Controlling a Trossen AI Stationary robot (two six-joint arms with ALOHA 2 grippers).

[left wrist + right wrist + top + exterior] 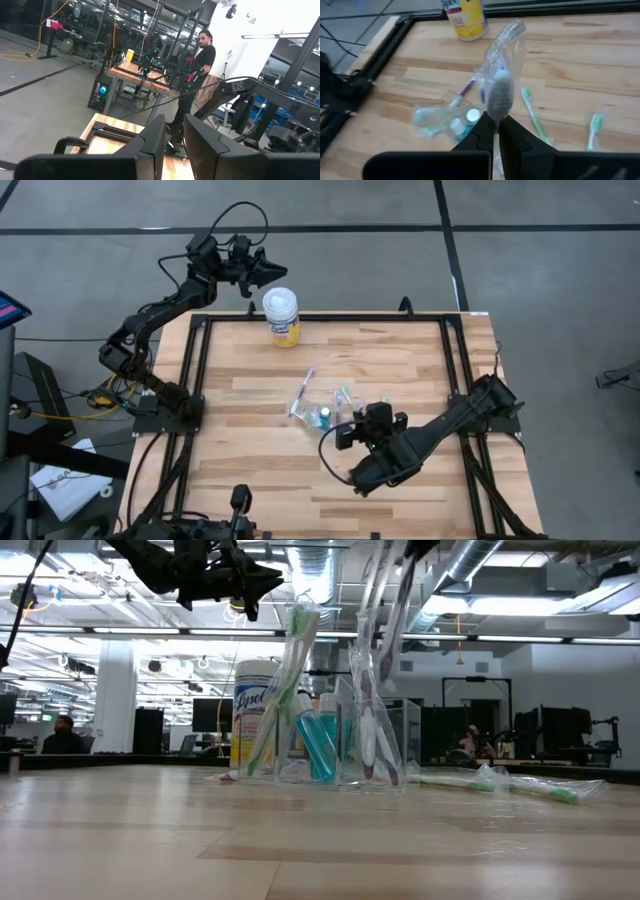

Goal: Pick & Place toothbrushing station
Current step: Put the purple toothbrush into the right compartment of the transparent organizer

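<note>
A small clear plastic cup (322,416) stands on the table's middle and holds two small bottles of blue liquid and pale green toothbrushes (285,690). My right gripper (496,134) hovers just right of the cup, shut on a toothbrush in a clear wrapper (501,92). In the low view the wrapped brush (368,725) reaches down beside or into the cup; I cannot tell which. Two green toothbrushes (535,117) (594,127) lie flat on the table. My left gripper (268,274) is raised beyond the table's far edge, empty, with a narrow gap between its fingers (200,145). My right gripper pinches the wrapped toothbrush at its upper end (496,117) between its two fingers. The fingers come from above, slanting toward the table's far left. The brush hangs below them, a little tilted, its lower end (378,770) near table height by the cup.
A yellow and white wipes canister (281,317) stands near the far edge. A purple toothbrush (304,385) lies left of the cup. Black frame rails (195,370) run along the table's edges. A person (197,60) stands in the room beyond.
</note>
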